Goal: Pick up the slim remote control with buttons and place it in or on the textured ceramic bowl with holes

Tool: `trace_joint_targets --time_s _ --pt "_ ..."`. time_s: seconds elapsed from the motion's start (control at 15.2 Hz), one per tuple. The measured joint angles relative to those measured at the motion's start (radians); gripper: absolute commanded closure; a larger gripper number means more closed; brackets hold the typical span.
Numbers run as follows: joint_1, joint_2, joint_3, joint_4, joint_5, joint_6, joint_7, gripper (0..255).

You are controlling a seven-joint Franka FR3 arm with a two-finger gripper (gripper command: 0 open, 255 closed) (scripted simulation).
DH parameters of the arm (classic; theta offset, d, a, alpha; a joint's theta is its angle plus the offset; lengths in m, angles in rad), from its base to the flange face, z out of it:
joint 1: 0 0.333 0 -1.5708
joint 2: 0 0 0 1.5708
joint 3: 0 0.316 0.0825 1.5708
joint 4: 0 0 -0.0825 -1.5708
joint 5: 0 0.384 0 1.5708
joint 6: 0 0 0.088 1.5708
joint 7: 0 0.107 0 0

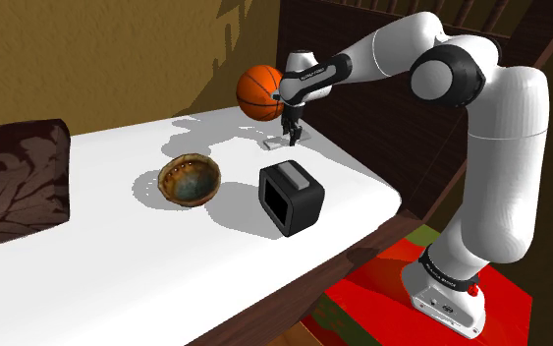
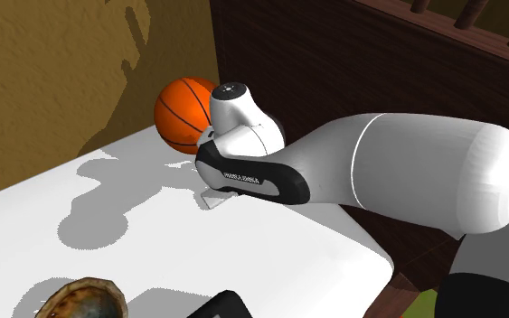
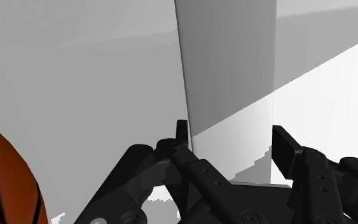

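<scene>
**Remote clasped in the jaws, far corner of the table**

From my wrist feed, the slim remote control [image 3: 228,76] sits squarely between the fingers of the gripper [image 3: 229,137]. One black finger is against each long edge with no gap that I can see, so I read the jaws as closed on it. It is drawn as a plain grey slab, and I can't make out any buttons.

Its long axis runs straight away from the gripper, crosswise to the line between the fingers. The basketball [image 3: 6,178] is off to one side.

The shoulder view places this at the white table's [image 1: 117,256] far end. There the gripper [image 1: 292,133] is down beside the basketball [image 1: 261,92], and a short grey end of the remote [image 1: 267,144] pokes out to that view's left. The bowl [image 1: 190,183] and a black box [image 1: 292,197] stand well apart from it, nearer the camera.

In the second exterior view the hand covers the fingers. One end of the remote [image 2: 216,201] shows below it, low over the table, and I can't tell whether it rests there.
</scene>
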Motion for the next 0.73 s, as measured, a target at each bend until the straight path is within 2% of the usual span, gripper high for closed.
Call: trace_joint_targets --time_s 0.73 --pt "0.0 -0.008 -0.001 0.005 -0.002 -0.014 0.001 255"
